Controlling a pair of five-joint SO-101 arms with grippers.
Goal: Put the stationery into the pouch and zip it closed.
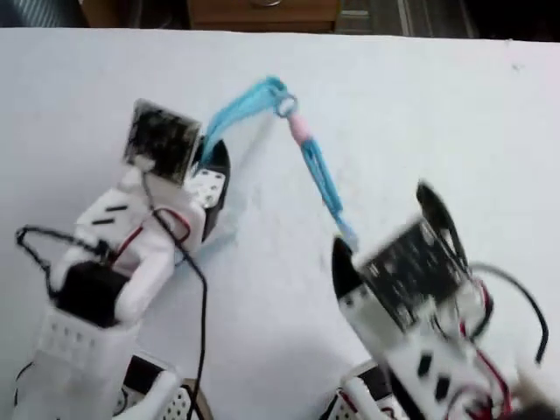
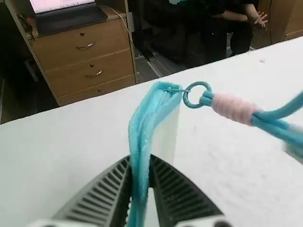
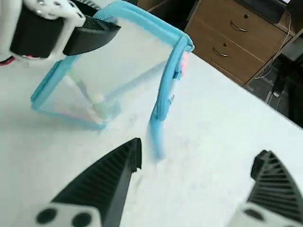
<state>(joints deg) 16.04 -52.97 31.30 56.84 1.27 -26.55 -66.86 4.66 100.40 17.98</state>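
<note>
The clear, blue-edged pouch (image 3: 118, 61) is held up over the white surface (image 1: 394, 96), with pale stationery (image 3: 92, 104) in its lower corner. The left hand (image 2: 140, 165) is pinched narrow on the pouch's blue edge. A blue cord (image 1: 319, 175) with a pink wrap runs from the zipper ring (image 2: 194, 94) toward the right hand (image 3: 199, 153), which is spread wide and holds nothing.

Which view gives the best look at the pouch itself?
The right wrist view: the pouch shows its clear side, blue trim and stationery inside. The high view catches its blue top edge and strap; the left wrist view, that edge pinched in the left gripper.
</note>
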